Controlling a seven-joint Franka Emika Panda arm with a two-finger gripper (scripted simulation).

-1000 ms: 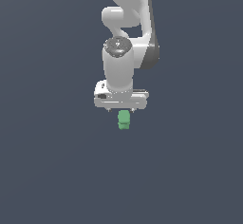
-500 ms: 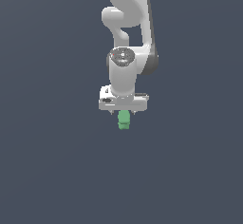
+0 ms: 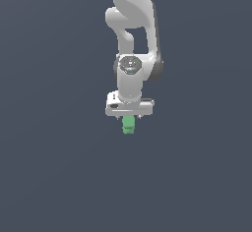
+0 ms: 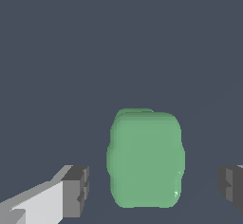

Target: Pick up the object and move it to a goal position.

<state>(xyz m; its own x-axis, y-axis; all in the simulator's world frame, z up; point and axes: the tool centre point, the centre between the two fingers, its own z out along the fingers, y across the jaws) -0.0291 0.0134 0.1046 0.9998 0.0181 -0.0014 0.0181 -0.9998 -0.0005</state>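
The block (image 4: pixel 146 157) is matte green, lumpy, with rounded stacked segments. The gripper (image 4: pixel 152 190) fingers (image 4: pixel 76 191) stand wide, clear of both its sides.

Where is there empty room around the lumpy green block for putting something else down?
Nearly everywhere. The dark grey surface lies bare on the exterior view's left and right of the small matte green lumpy block, and in front of it. The only crowded spot is the block itself: the white gripper hangs right above it, with a grey fingertip on each side and small gaps between.
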